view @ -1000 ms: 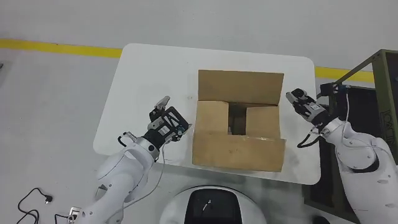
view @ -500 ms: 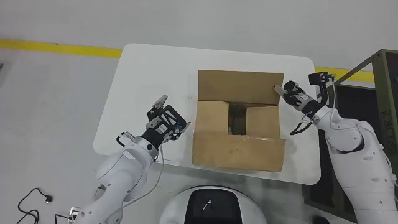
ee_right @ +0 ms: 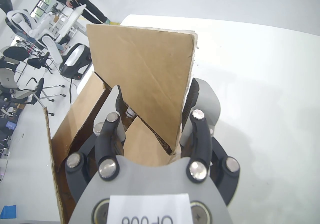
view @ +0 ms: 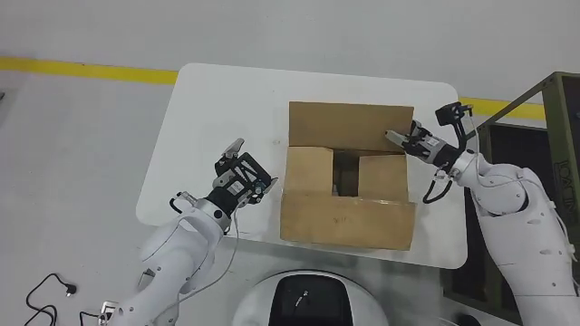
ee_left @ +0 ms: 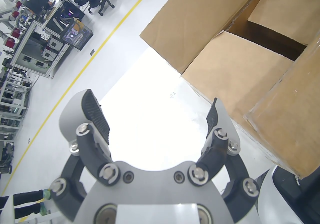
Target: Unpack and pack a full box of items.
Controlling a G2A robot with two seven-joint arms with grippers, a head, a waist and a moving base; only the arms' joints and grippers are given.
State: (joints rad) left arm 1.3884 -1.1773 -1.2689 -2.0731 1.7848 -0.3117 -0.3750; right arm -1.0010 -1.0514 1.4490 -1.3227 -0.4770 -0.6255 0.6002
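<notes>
Brown cardboard box (view: 347,222), upright on the white surface (view: 227,109); side flaps folded in, far flap raised, dark gap in the middle.

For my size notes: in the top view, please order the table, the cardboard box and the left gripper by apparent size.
Largest: table.
Then: cardboard box.
Smallest, clearly: left gripper.

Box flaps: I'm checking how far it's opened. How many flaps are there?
4. The far flap stands open, its corner inside the open right hand. The near flap lies folded inward. The left flap and right flap lie folded inward over the opening. None seems hidden.
</notes>
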